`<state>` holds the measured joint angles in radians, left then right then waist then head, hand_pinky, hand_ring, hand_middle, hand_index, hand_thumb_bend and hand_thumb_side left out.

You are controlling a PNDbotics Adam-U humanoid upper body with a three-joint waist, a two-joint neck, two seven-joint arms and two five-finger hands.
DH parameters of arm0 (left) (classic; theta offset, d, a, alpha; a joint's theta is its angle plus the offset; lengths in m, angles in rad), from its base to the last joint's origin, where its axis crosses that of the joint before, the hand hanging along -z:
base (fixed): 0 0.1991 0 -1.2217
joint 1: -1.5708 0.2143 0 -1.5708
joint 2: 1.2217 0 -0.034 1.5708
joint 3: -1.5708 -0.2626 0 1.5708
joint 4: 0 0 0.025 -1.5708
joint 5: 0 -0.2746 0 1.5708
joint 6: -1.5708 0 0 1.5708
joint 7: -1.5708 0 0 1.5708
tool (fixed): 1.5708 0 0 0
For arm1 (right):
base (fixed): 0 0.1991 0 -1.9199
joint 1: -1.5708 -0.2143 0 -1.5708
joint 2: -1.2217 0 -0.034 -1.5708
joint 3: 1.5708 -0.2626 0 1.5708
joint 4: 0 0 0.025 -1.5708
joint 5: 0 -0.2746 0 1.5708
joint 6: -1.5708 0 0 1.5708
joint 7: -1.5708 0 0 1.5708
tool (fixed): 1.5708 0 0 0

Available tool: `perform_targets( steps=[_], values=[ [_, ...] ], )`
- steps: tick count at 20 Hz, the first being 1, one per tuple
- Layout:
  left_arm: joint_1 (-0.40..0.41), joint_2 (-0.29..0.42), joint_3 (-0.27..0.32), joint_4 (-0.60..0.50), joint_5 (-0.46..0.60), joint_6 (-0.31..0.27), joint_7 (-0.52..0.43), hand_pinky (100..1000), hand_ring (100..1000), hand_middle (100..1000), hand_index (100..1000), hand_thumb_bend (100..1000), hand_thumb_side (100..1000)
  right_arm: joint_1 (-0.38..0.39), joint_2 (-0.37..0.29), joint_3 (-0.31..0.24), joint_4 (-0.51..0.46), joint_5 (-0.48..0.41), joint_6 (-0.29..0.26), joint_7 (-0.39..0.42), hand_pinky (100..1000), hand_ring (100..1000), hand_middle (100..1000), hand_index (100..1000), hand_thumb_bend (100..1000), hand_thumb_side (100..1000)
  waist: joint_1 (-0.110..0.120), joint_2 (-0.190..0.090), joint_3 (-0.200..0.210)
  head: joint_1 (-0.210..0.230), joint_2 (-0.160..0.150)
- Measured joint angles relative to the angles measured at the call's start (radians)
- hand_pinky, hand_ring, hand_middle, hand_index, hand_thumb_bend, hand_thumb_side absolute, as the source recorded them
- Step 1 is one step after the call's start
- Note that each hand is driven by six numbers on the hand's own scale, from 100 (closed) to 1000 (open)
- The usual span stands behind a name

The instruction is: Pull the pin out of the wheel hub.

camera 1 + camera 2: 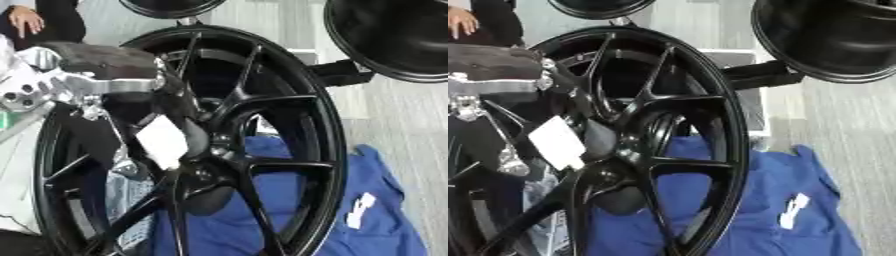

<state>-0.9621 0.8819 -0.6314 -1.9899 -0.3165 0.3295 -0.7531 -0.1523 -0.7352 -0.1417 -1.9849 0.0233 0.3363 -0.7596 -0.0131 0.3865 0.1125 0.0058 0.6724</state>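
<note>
- Your view looks down on a grey striped floor [394, 130] with a blue cloth [367, 200] under the black wheel hub [227, 145], which fills the middle.
- Your left hand [175, 107] reaches in from the left to the spokes; whether its fingers grip anything cannot be told.
- A white tag [162, 141] near the centre shows no readable writing.

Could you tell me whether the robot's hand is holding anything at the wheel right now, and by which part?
It cannot be told. The left hand reaches into the wheel hub beside a white tag, but its dark fingers blend with the spokes. No pin is discernible.
</note>
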Motion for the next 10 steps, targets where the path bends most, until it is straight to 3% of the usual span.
perform_targets(
  steps=[5, 10],
  values=[
    [-0.008, -0.014, -0.009, 0.000, 0.007, 0.015, -0.001, 661, 593, 612, 745, 605, 100, 0.000, 0.000, 0.000, 0.000, -0.001, 0.000, 0.000, 661, 603, 528, 702, 100, 598, 0.000, 0.000, -0.001, 0.000, -0.001],
    [-0.008, -0.022, -0.017, 0.000, 0.000, 0.021, -0.020, 689, 670, 680, 729, 632, 100, 0.000, 0.001, 0.000, 0.000, -0.002, -0.001, -0.001, 661, 603, 528, 703, 100, 598, -0.001, 0.001, -0.004, 0.003, -0.006]
  ],
)
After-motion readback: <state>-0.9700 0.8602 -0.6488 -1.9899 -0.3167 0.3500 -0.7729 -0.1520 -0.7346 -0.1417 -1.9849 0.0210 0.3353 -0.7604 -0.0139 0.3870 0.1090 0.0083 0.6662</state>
